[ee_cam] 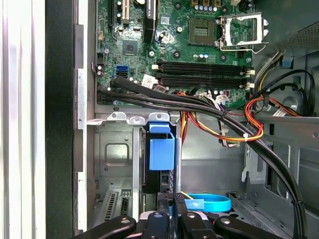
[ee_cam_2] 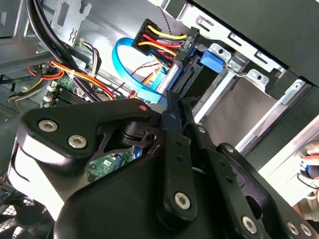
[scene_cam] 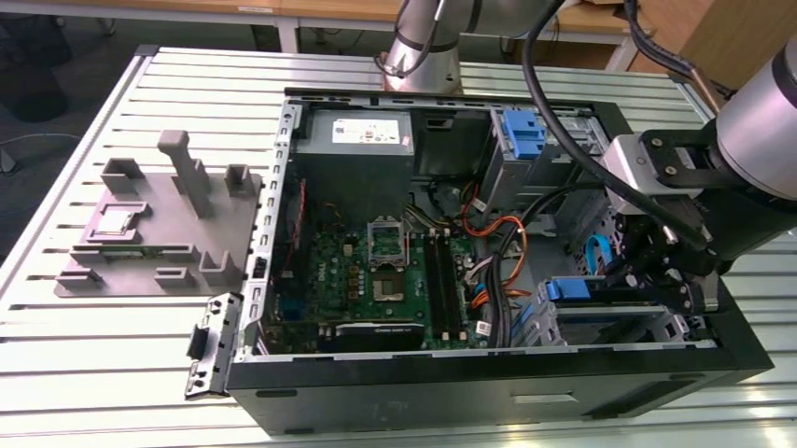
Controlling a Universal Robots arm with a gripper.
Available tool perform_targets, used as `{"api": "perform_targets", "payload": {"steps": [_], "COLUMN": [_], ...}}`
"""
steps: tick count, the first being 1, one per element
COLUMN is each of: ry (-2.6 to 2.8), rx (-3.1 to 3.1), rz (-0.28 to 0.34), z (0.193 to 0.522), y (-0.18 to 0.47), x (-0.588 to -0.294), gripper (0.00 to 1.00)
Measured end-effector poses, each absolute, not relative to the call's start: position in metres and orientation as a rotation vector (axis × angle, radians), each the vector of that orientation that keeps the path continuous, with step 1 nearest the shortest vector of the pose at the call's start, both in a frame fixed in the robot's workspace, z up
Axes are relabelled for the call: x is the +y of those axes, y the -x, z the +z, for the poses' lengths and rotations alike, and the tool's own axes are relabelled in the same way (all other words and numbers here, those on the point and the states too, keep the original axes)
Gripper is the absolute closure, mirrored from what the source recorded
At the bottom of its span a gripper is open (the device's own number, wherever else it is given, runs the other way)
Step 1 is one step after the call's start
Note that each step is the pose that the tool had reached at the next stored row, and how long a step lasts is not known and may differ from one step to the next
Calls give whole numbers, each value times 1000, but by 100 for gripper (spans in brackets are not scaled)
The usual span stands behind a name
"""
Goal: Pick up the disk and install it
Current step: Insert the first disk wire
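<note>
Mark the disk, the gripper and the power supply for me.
the disk [ee_cam: 161, 152]: first wrist view, on its blue carrier tab in the bay.
the gripper [ee_cam: 171, 215]: first wrist view, between its fingertips.
the power supply [scene_cam: 361, 133]: exterior view, on its grey top face.

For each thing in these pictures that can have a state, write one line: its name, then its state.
computer case: side panel off, interior exposed.
disk: standing on edge in the drive bay, blue carrier end showing.
gripper: just beside the disk's end; whether the jaws grip it cannot be told.
processor socket: retention frame lifted, no cooler fitted.
grey fixture: lying on the table beside the case.
</note>
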State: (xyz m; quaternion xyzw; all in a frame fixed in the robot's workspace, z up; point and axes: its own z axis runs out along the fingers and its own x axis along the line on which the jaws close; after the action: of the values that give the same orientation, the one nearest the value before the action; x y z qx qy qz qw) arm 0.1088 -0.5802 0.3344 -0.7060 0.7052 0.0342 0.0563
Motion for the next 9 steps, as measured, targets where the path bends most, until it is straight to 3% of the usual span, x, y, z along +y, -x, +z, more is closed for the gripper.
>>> {"api": "perform_targets", "payload": {"steps": [9], "ry": [2136], "rx": [2132], "rz": [85], "z": [332], "y": [-109], "x": [-580], "gripper": [84]}}
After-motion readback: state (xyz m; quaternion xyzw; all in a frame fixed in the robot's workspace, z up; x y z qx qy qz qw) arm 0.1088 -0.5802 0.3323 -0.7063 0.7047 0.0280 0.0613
